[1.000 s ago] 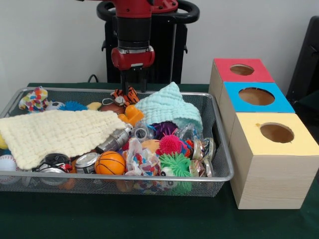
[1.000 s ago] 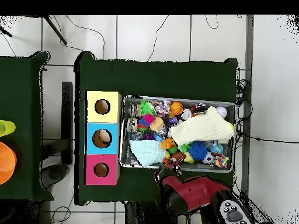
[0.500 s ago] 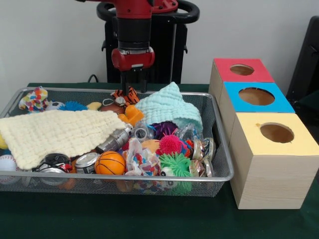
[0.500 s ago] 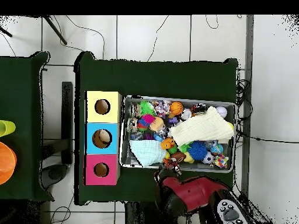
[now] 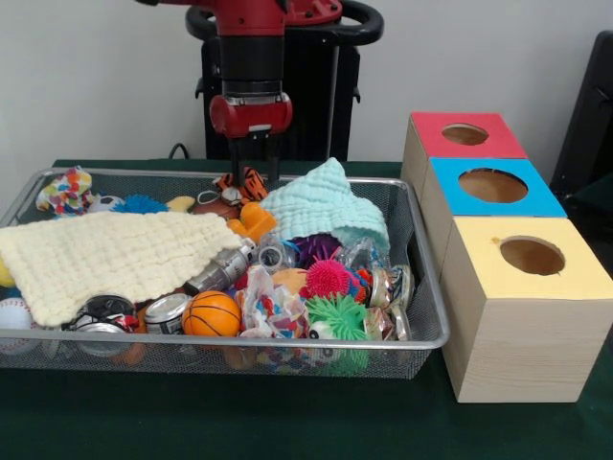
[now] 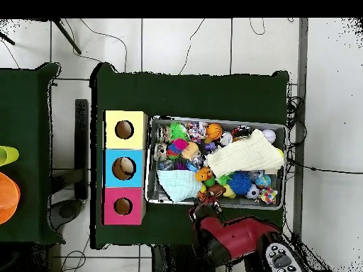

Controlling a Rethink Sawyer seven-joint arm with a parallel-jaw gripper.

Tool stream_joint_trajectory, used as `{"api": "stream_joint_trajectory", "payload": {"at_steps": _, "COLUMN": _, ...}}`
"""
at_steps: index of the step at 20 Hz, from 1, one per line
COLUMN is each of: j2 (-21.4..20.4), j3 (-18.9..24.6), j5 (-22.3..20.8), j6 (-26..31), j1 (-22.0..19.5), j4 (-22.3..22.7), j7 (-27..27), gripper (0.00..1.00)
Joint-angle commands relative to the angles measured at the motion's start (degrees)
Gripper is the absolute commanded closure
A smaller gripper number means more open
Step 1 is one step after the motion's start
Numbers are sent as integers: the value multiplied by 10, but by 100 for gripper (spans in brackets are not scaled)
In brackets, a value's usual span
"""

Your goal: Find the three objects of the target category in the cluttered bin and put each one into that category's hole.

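A wire bin is piled with toys, balls and cans. My gripper hangs over the bin's back edge, open, its tips just above a small tiger-striped toy. Beside the bin stand three wooden boxes with a round hole each: a red-topped box, a blue-topped box and a yellow-topped box. From overhead the red arm covers the gripper at the bin's lower edge.
A cream cloth covers the bin's left half and a mint cloth lies crumpled at the back right. A mini basketball, pink spiky ball, green spiky ball, orange duck and cans lie around them.
The gripper has shifted slightly to the left over the tiger toy. The bin's contents have not moved.
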State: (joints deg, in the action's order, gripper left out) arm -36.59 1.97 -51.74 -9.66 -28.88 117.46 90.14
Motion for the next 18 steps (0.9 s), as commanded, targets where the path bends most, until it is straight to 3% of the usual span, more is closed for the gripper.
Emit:
{"api": "stream_joint_trajectory", "payload": {"at_steps": 1, "j2": 101, "j3": -20, "j5": -51, "j6": 19, "j1": -12, "j4": -84, "j7": 24, "gripper": 0}}
{"api": "stream_joint_trajectory", "payload": {"at_steps": 9, "j2": 126, "j3": -56, "j5": -45, "j6": -8, "j1": 10, "j4": -104, "j7": 33, "gripper": 0}}
{"api": "stream_joint_trajectory", "payload": {"at_steps": 18, "j2": 120, "j3": -45, "j5": -46, "j6": 18, "j1": 10, "j4": -94, "j7": 33, "gripper": 0}}
